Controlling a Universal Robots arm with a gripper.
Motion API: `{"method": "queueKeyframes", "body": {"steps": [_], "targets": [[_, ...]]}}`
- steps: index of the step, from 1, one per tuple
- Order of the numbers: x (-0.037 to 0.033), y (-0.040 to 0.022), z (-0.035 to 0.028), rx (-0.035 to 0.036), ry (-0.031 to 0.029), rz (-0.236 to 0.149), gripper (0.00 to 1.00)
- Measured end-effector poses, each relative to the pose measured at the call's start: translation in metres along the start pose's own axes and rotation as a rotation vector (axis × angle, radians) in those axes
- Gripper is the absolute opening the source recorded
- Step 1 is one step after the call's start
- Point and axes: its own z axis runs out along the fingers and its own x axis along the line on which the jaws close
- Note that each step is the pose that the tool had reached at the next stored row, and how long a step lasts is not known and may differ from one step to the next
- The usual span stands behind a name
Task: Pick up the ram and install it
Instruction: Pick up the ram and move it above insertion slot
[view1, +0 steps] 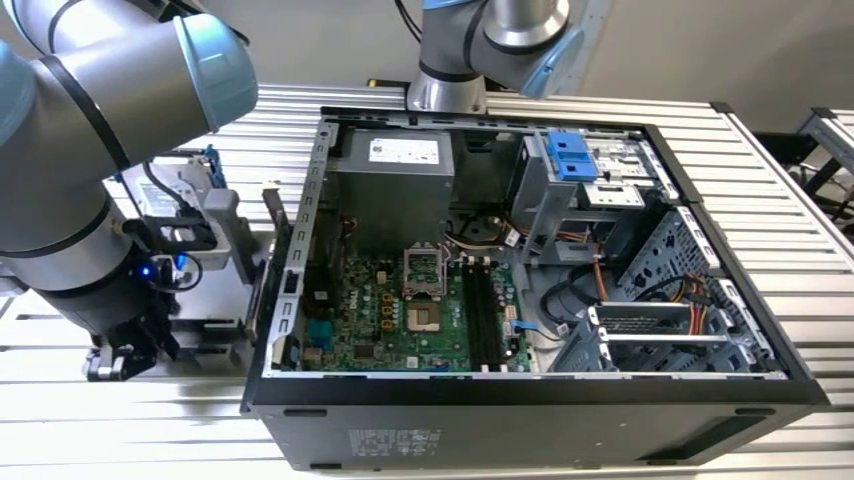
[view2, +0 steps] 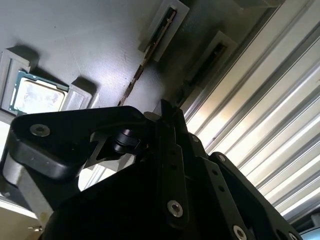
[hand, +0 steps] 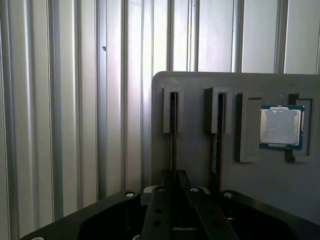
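1. The ram (hand: 173, 125) stands on edge in a slot of a grey holder (hand: 200, 85). It is in the slot farther from the processor chip (hand: 281, 126), which lies in a pocket of the same holder.
2. In the second wrist view the ram (view2: 150, 52) shows as a thin dark strip running out of its slot across the holder (view2: 100, 40), with the processor chip (view2: 40, 96) well apart from it.
3. A second stick (hand: 215, 145) stands in the neighbouring slot, between the ram and the chip, near the ram but not touching it.
4. The gripper (hand: 175, 176) is at the near end of the ram, its dark tip in line with the stick; the second wrist view has the gripper (view2: 169, 107) in the same place.
5. It seems to straddle the stick, but I cannot tell whether it is clamped on it or slack.
6. The holder rests on a ribbed metal table (hand: 60, 100).
7. In the exterior view the arm (view1: 80, 190) reaches down at the exterior view's left of the open computer case (view1: 534, 410), outside its wall.
8. Inside the case a green motherboard (view1: 387, 320) lies flat, with long black memory slots (view1: 487, 318) toward its right.
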Motion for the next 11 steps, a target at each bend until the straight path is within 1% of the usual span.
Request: {"method": "queueKeyframes", "body": {"steps": [1,11], "targets": [[0.0000,0.0000,0.0000,0.0000,-0.0001,0.000,0.00],[0.0000,0.0000,-0.0001,0.0000,-0.0001,0.000,0.00]]}}
